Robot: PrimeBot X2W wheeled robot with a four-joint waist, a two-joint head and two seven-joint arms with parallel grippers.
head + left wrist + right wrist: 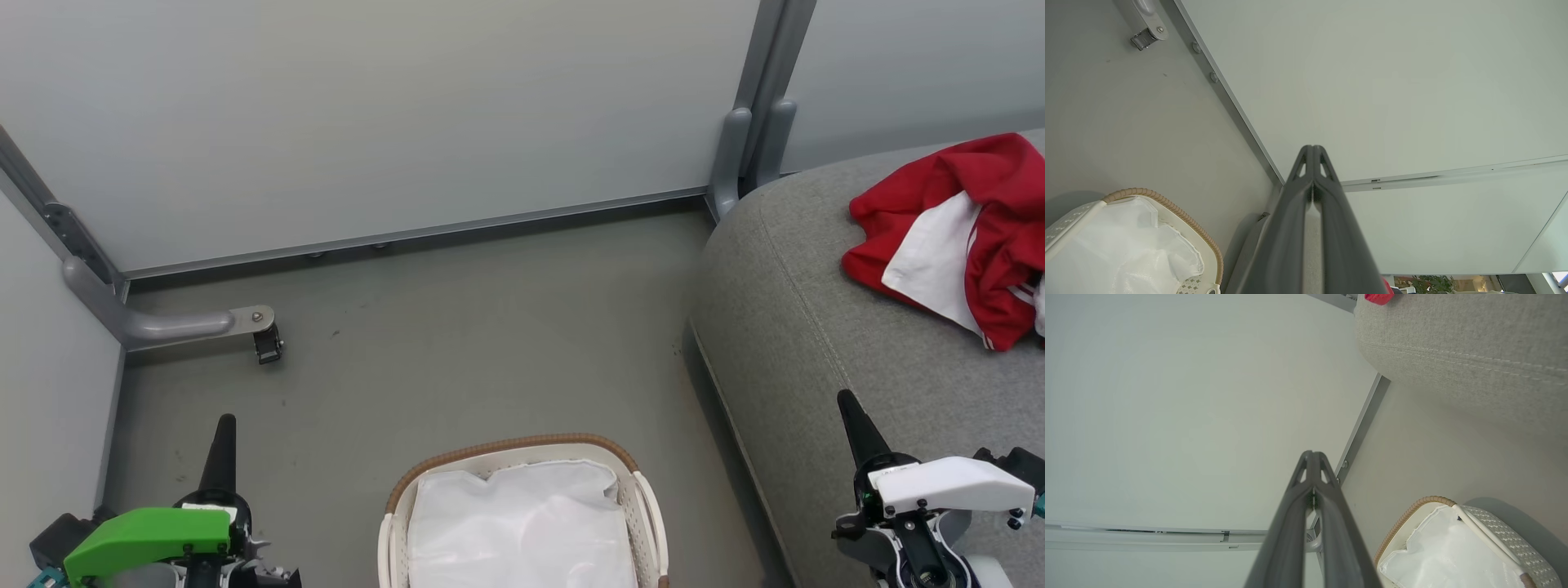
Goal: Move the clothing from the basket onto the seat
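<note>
A: Showing red-and-white clothing (1004,196) crumpled on the grey sofa seat (816,327), apart from the basket (506,445).

B: Noting left gripper (222,441) and right gripper (853,425) pressed together, empty. Likely done; leave white liner (522,523) untouched.

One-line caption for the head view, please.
Clothing on seat; basket holds its liner; left gripper and right gripper shut.

Head view downward; 2 low wrist views, sharing basket (506,443).
</note>
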